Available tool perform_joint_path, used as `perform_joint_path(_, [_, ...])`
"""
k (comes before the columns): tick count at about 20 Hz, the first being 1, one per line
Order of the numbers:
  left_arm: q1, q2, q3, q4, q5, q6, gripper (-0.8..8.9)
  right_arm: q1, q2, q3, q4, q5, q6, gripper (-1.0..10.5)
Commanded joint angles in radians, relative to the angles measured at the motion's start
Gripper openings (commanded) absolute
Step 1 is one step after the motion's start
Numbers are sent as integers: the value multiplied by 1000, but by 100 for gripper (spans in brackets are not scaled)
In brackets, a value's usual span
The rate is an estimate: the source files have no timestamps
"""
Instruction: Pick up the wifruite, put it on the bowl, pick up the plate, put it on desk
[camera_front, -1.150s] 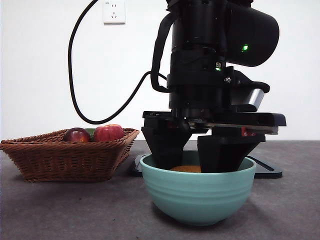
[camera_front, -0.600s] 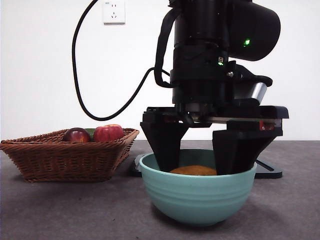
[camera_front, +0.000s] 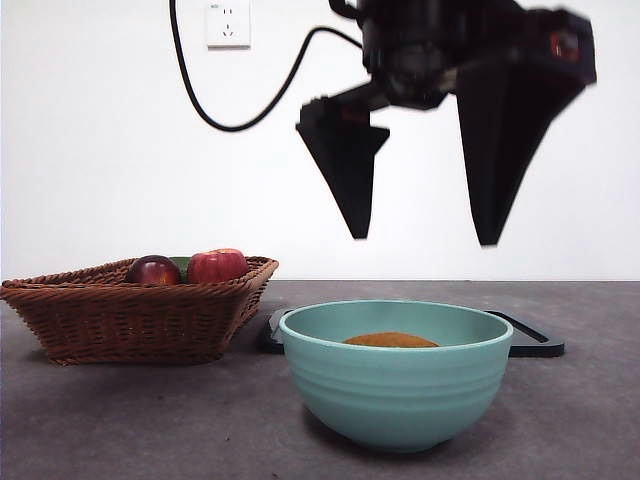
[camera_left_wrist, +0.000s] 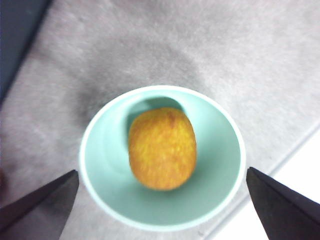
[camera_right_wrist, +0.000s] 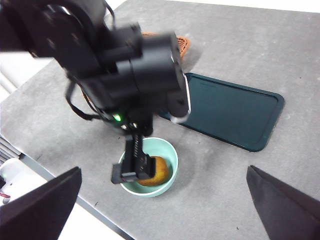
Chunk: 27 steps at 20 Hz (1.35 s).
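Seen from straight above, the teal bowl (camera_left_wrist: 162, 157) sits on the grey mottled worktop (camera_left_wrist: 225, 60), and the orange-yellow wifruite (camera_left_wrist: 162, 148) lies inside it, resting on the bowl's floor with pale green showing all round it. The left claw (camera_left_wrist: 162, 200) hangs over the bowl with its two black jaws spread wide, one tip to either side of the rim, touching neither bowl nor fruit. A dark flat edge (camera_left_wrist: 17, 35) shows at one corner of the view.
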Motion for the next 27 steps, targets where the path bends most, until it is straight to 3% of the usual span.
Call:
perform_joint_path(1, [-13, -35, 36, -26, 2, 9, 598, 6, 0, 21, 10, 0, -8, 592])
perform_joint_path(12, [-13, -543, -42, -52, 1, -9, 593, 6, 0, 21, 6, 0, -7, 592])
perform_joint_path(21, [-11, -1175, -542, 120, -40, -10, 593, 6, 0, 21, 7, 11, -8, 592])
perform_joint_path(27, [-11, -1439, -757, 178, -40, -17, 594, 6, 0, 21, 5, 60, -7, 592])
